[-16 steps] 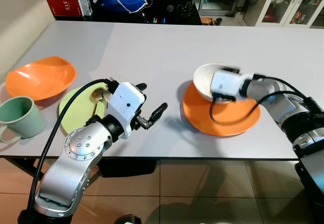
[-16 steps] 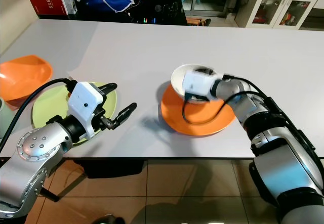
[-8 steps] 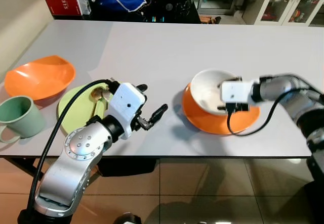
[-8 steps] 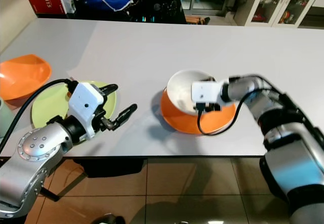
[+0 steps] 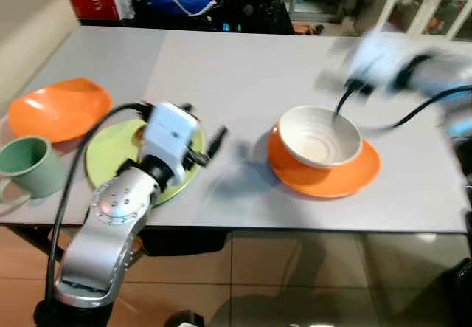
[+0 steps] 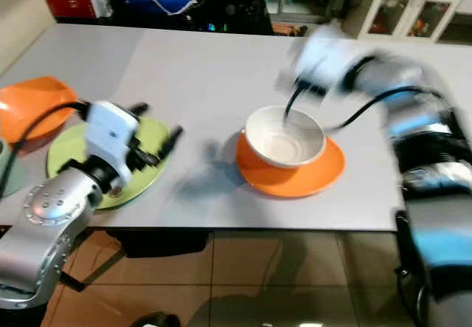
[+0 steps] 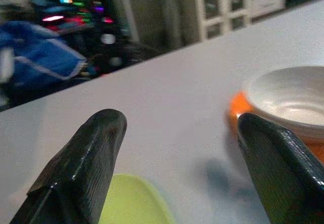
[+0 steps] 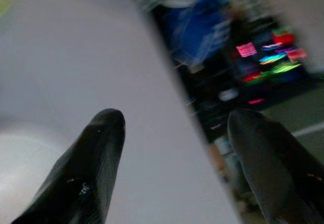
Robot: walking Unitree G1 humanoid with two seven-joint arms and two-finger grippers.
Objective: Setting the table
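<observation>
The white bowl (image 5: 318, 135) sat upright on the orange plate (image 5: 346, 176) toward the right of the grey table (image 5: 243, 69). The right gripper (image 8: 172, 148), empty with its 2 fingers spread, hung blurred above and beyond the bowl, the nearer arm to it. The left gripper (image 7: 177, 148), also spread and empty, hovered over the green plate's (image 5: 110, 153) right edge, pointing toward the table's far side. The head views alone showed the green mug (image 5: 26, 166) and orange dish (image 5: 55, 109) at far left.
</observation>
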